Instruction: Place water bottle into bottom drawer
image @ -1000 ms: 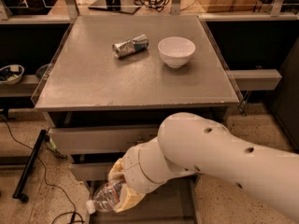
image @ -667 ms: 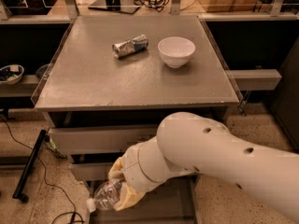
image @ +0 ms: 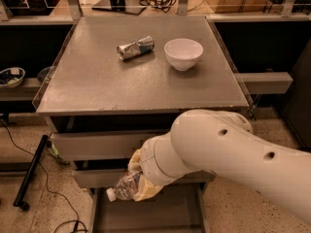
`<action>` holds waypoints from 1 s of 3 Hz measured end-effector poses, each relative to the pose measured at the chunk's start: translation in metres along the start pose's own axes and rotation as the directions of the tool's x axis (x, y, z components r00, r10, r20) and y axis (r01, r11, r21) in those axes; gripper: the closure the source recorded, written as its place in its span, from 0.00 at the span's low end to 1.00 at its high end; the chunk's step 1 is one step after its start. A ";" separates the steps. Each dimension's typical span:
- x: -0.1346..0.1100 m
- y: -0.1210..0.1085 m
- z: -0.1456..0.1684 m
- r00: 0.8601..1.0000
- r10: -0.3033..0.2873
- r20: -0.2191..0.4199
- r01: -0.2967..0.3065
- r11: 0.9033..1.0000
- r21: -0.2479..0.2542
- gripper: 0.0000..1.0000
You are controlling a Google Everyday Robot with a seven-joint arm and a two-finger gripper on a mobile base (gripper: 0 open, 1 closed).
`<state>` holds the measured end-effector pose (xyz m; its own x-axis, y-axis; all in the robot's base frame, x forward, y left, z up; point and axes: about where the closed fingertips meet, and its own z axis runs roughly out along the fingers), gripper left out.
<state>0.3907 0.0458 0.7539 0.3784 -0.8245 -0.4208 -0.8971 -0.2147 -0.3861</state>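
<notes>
the gripper (image: 138, 181) hangs low at 6 o'clock in the view, in front of the cabinet (image: 121, 86), at the end of the white arm (image: 233, 149). its yellowish fingers (image: 146, 193) are closed around the water bottle (image: 125, 185) - one above it, one below. the bottle lies tilted, white cap toward 8 o'clock, held just over the back left part of the pulled-out bottom drawer (image: 150, 216), not resting on its floor. on the cabinet top, a crushed can (image: 135, 47) lies at 9 o'clock of a white bowl (image: 183, 53) - near, not touching.
</notes>
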 end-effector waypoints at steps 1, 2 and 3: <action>-0.001 0.002 0.001 1.000 0.004 0.003 -0.004 1.000 -0.003 1.00; 0.002 0.013 0.022 0.999 0.036 0.022 -0.036 0.999 -0.009 1.00; 0.015 0.030 0.059 0.994 0.099 0.037 -0.098 0.995 -0.030 1.00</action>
<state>0.3831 0.0583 0.6877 0.2962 -0.8216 -0.4871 -0.9361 -0.1485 -0.3187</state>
